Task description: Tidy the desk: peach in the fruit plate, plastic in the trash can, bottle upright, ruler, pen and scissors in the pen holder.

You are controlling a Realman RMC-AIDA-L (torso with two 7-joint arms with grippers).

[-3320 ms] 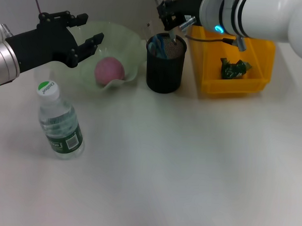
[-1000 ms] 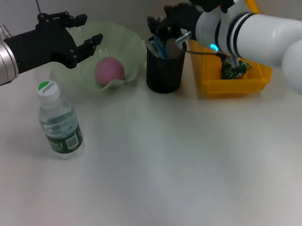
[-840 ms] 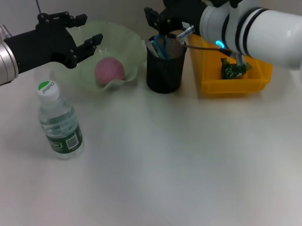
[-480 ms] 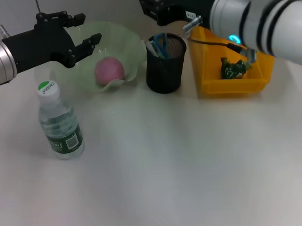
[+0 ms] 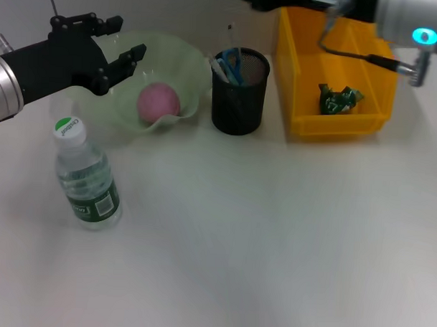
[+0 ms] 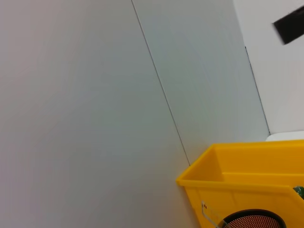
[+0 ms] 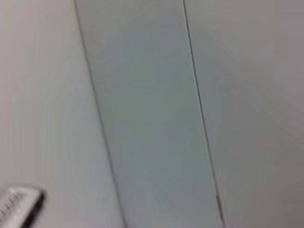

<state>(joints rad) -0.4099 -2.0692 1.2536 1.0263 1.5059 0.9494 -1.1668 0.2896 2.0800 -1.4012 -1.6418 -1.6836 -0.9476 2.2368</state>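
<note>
The left gripper [image 5: 118, 49], black fingers spread and empty, hangs beside the pale green fruit plate [image 5: 180, 58] cradling the pink peach [image 5: 159, 101]; the clear plastic bottle [image 5: 86, 177] stands upright nearer. Rightward, blue-handled scissors [image 5: 231, 62] sit in the black mesh pen holder [image 5: 238, 107], green plastic [image 5: 340, 97] in the yellow bin [image 5: 308, 66]; the right gripper is partly open.

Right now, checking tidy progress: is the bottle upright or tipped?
Upright: the bottle stands on its base on the table, green cap on top.
</note>
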